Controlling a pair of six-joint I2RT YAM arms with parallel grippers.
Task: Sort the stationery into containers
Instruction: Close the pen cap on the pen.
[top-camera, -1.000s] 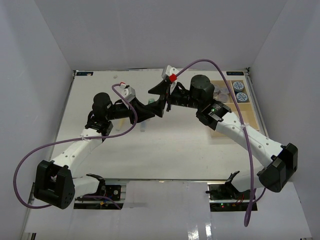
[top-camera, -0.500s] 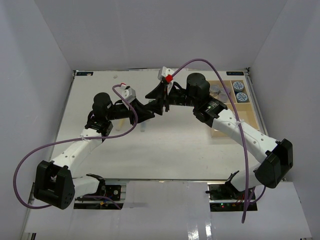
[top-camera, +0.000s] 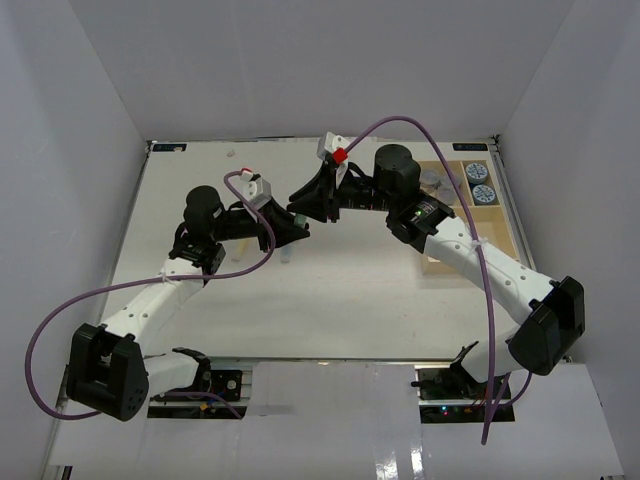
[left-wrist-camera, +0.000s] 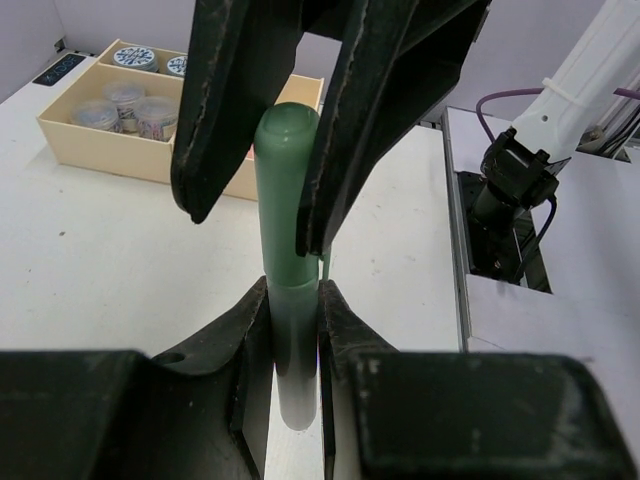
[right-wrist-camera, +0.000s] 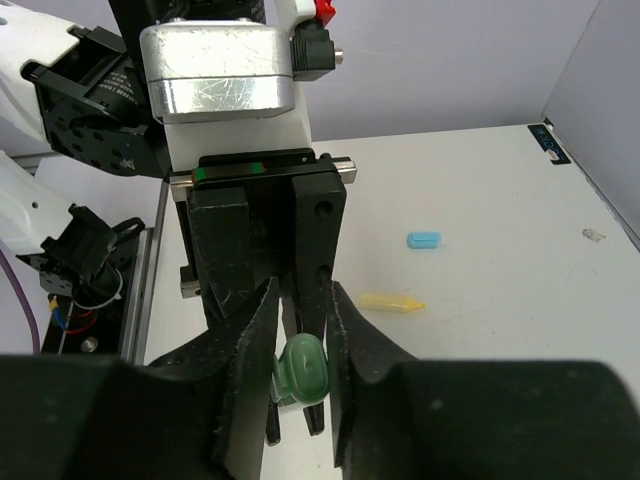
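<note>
A green marker (left-wrist-camera: 287, 200) stands upright above the table, its pale lower end clamped in my left gripper (left-wrist-camera: 293, 290). My right gripper (right-wrist-camera: 302, 290) faces the left one, and its two fingers press on either side of the marker's green cap (right-wrist-camera: 302, 368). In the top view the two grippers meet over the middle of the table, left gripper (top-camera: 297, 227) and right gripper (top-camera: 300, 206). The wooden tray (top-camera: 500, 215) lies at the far right, with blue-and-white rolls (top-camera: 476, 171) in a small section and clear plastic tubs in a larger one.
A blue block (right-wrist-camera: 424, 240) and a yellow marker (right-wrist-camera: 390, 302) lie loose on the white table beyond the grippers. White walls enclose the table on three sides. Purple cables arc over both arms.
My right gripper has moved left toward the left gripper and closed from wide open onto the marker's cap. The left gripper has kept its grip and shifted only slightly.
</note>
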